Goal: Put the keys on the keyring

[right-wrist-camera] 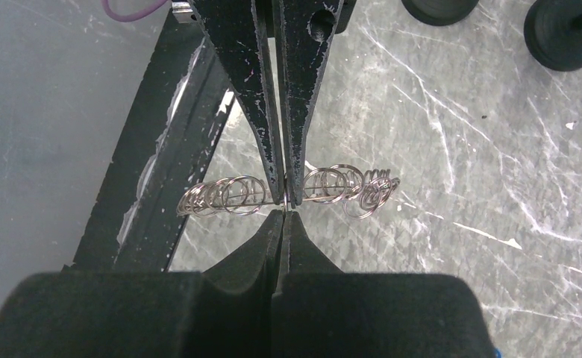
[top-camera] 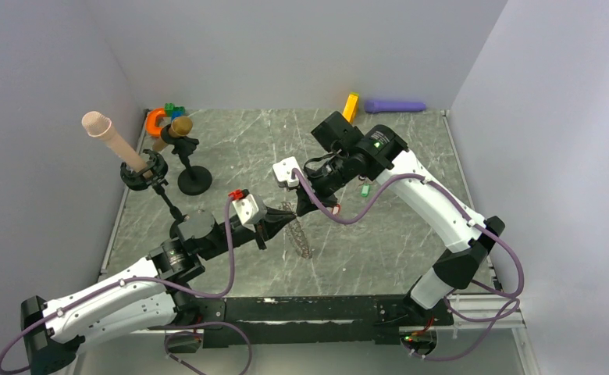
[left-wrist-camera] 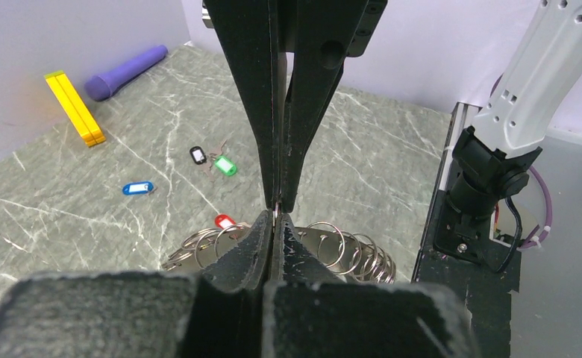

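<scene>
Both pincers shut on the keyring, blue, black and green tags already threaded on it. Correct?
No. The blue tag, black tag and green tag lie loose on the table, apart from the keyring, per the left wrist view. Left pincer and right pincer are shut on it.

no text, brand or number can be read anywhere; the label windows on the keys (left-wrist-camera: 225,165) are too small.

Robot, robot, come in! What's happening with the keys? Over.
Shut on the keyring: left gripper, right gripper. Lying on table: blue key, red key, black key, green key. Nothing blocking.
</scene>
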